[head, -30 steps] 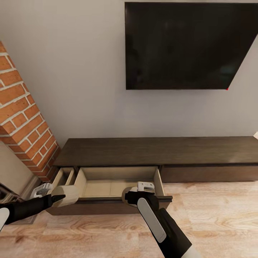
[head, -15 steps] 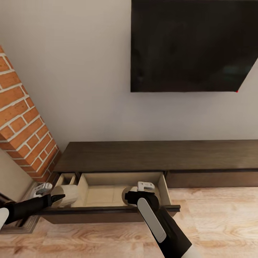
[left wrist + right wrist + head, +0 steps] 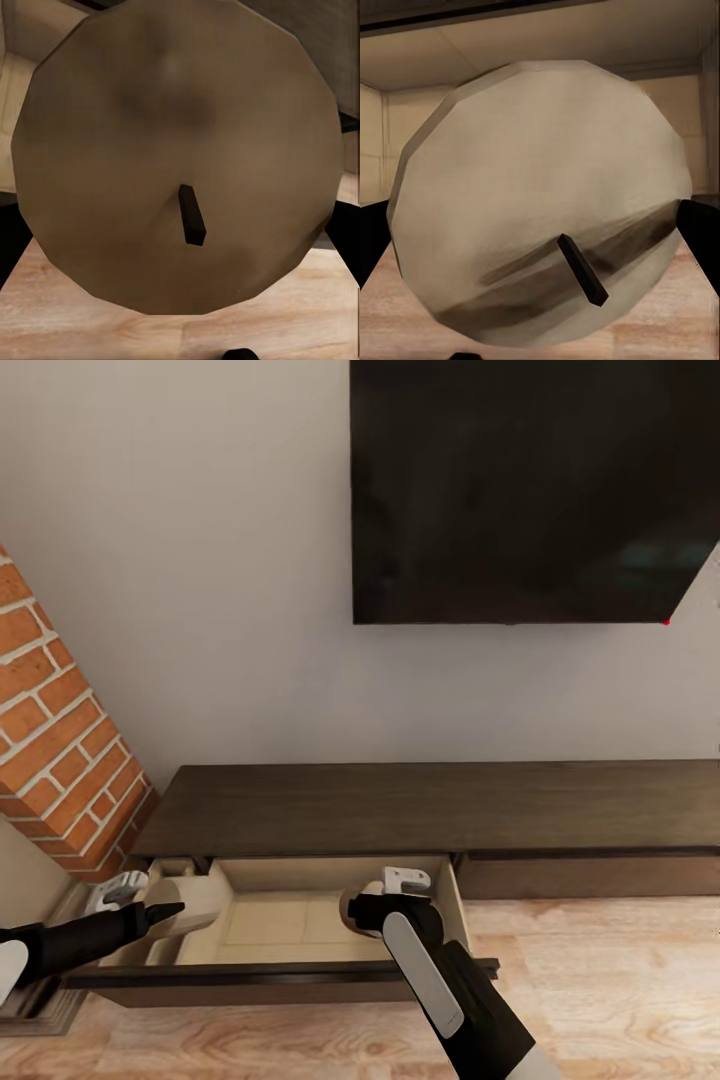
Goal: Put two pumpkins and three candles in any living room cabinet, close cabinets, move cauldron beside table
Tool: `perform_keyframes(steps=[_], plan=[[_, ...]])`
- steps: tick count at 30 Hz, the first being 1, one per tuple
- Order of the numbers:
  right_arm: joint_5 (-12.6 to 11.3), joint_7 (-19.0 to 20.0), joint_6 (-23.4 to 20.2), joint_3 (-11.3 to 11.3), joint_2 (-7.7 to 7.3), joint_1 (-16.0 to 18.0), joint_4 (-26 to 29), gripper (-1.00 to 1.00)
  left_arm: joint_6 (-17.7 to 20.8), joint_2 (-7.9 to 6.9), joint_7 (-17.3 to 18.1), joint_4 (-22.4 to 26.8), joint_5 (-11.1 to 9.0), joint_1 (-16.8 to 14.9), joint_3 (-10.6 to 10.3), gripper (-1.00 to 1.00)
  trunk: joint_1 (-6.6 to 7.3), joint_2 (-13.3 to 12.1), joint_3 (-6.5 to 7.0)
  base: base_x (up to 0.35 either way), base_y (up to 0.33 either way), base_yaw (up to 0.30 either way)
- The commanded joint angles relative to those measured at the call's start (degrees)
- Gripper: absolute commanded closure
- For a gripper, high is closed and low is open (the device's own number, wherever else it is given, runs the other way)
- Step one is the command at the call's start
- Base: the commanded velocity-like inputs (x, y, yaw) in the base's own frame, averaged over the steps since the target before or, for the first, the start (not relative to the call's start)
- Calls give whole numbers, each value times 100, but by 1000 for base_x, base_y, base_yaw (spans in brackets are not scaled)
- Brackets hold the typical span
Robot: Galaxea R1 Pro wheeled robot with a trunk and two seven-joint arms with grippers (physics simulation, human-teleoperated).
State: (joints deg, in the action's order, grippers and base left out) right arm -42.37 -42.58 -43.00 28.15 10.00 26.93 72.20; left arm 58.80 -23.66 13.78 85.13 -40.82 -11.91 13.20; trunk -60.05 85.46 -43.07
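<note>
The long dark-brown cabinet stands against the wall with its left drawer pulled open, showing a pale beige inside. My left gripper is shut on a cream candle, held over the drawer's left end. At the drawer's right part, my right gripper is shut on a second candle. Both wrist views look onto a candle's flat top and dark wick, with dark fingers at its sides. The pumpkins and the cauldron are out of view.
A large black TV hangs on the wall above the cabinet. A red brick column rises at the left. The cabinet's right drawer front is closed. Light wood floor lies in front.
The whole view has shifted as the camera moved closer to the cabinet. Both held candles now sit over the open drawer's inside instead of over its front edge.
</note>
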Motion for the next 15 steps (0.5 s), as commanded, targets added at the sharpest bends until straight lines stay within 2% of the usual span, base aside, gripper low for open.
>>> perform_keyframes(steps=[1, 9, 11, 13, 14, 15], plan=[[-52, -59, -6, 13, 0, 5, 0, 100, 27, 1, 57, 4, 47, -4, 7, 100, 0, 3, -5, 4, -203, 0], [-55, -99, 6, 179, 0, 34, -136, 100, -1, 59, 6, 8, 46, -4, -34, 100, 0, 3, -5, 1, -45, 0], [-100, -115, 21, 236, 0, 159, -191, 100, -40, 144, -10, 11, 47, -4, -41, 100, 0, 3, -5, 0, -4, 0], [-213, -123, 106, 267, 0, 349, -506, 100, -58, 263, -89, 17, 47, -9, -48, 100, 0, 3, -5, 0, -2, 0], [-264, -133, 169, 289, 0, 427, -685, 100, -62, 338, -185, 19, 49, -15, -58, 100, 0, 3, -5, 0, 0, 0], [-311, -141, 237, 358, 0, 494, -808, 100, -74, 500, -453, 22, 66, -31, -69, 100, 0, 3, -5, 0, 0, 0]])
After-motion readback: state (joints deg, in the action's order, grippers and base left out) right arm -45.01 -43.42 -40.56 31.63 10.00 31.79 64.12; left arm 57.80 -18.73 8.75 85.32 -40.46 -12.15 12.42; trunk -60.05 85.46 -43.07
